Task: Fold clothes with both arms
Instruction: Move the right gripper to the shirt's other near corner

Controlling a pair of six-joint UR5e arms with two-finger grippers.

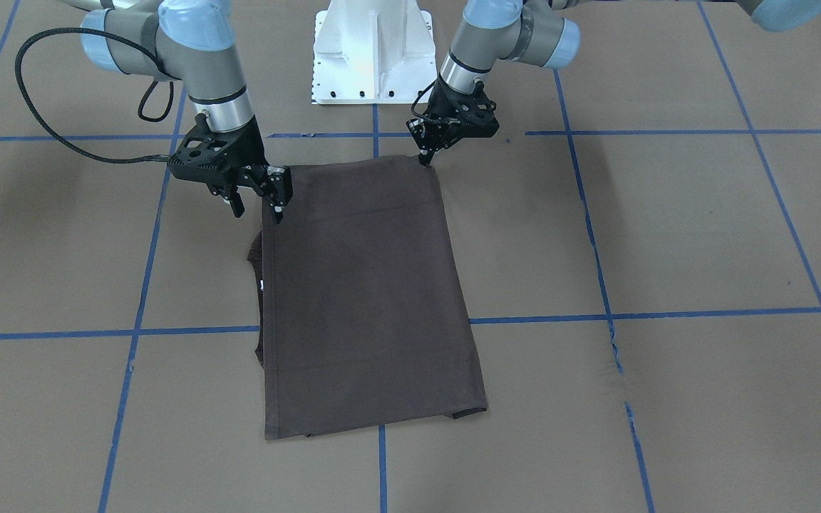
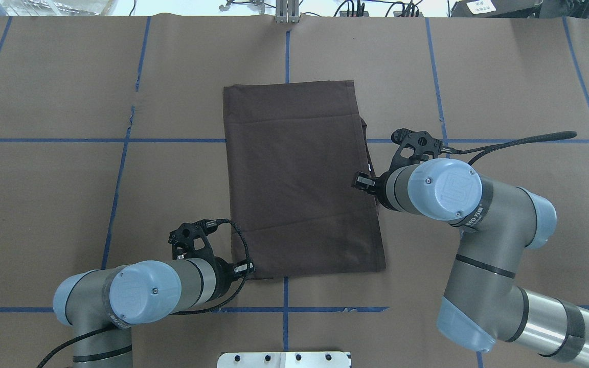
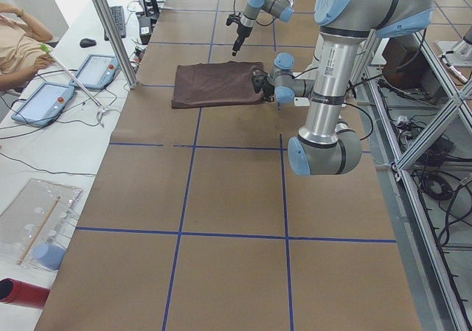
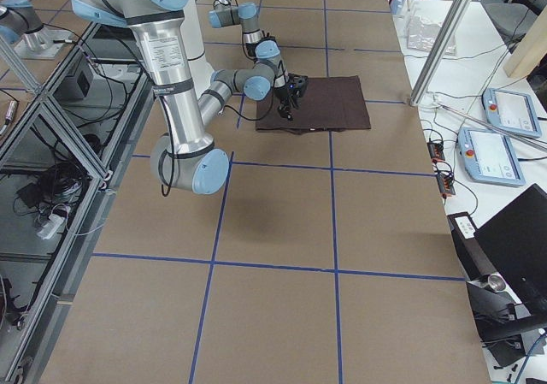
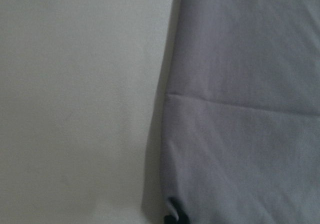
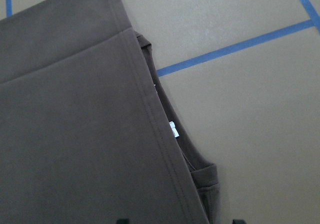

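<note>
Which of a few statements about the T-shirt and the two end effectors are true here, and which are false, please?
1. The T-shirt lies folded into a rectangle on the table. True.
2. The right end effector is shut. False: its jaws stand apart, at the shirt's edge.
3. A white tag peeks out at the shirt's edge on the right arm's side. True.
4. The left end effector hangs above the shirt's centre. False: it is at the shirt's corner nearest the robot.
5. Blue tape lines cross the table. True.
</note>
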